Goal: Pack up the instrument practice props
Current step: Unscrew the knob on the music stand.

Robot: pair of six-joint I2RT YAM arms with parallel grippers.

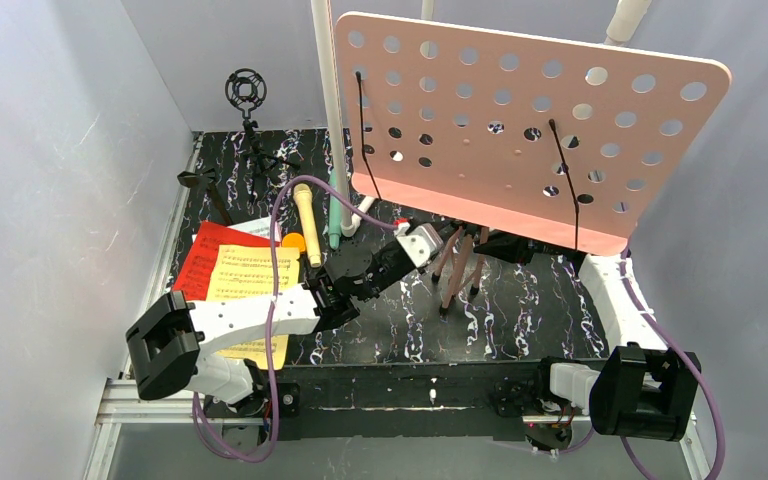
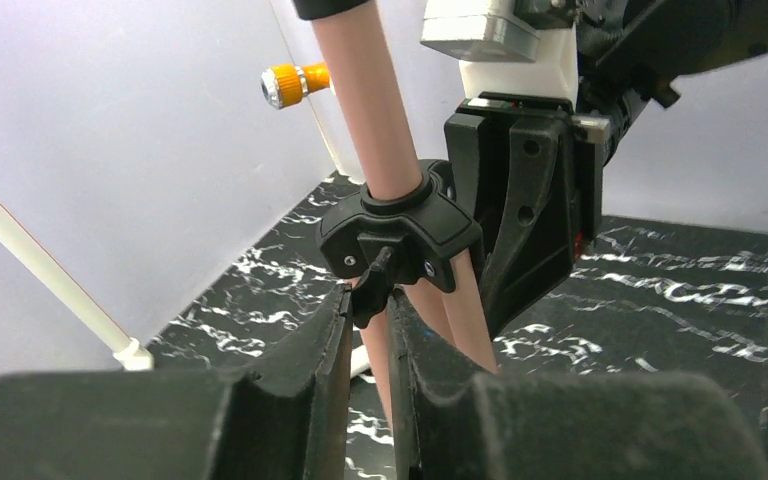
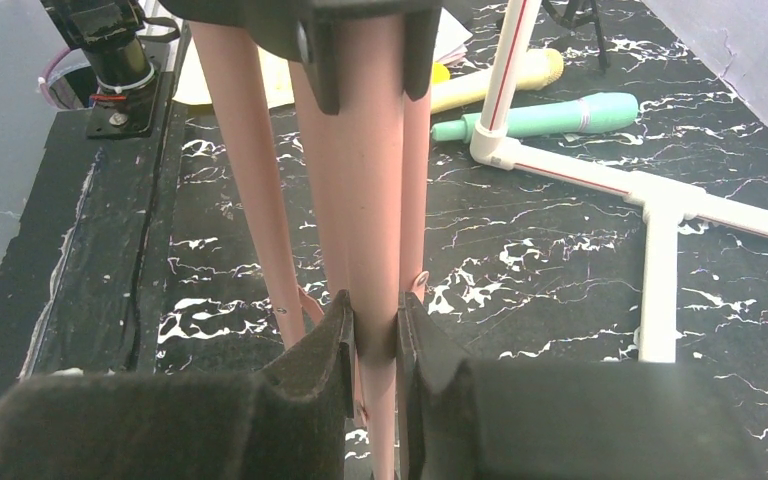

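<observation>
The pink hole-punched music stand point(image 1: 520, 130) stands upright at mid-table on its tripod legs point(image 1: 457, 275). My left gripper point(image 2: 370, 300) is shut on the small black knob of the stand's black leg collar point(image 2: 400, 225), just below the pink pole point(image 2: 365, 100). My right gripper point(image 3: 373, 315) is shut on one of the legs lower down. Yellow sheet music point(image 1: 250, 285) lies on a red folder point(image 1: 210, 255) at the left. The yellow microphone point(image 1: 307, 222) and the mint-green microphone point(image 1: 334, 215) lie side by side behind it.
A white pipe frame point(image 3: 660, 200) lies on the black marbled mat, and one white pipe point(image 1: 328, 100) rises beside the stand. A black microphone tripod with a shock mount point(image 1: 247, 90) stands at the back left. Grey walls close in both sides.
</observation>
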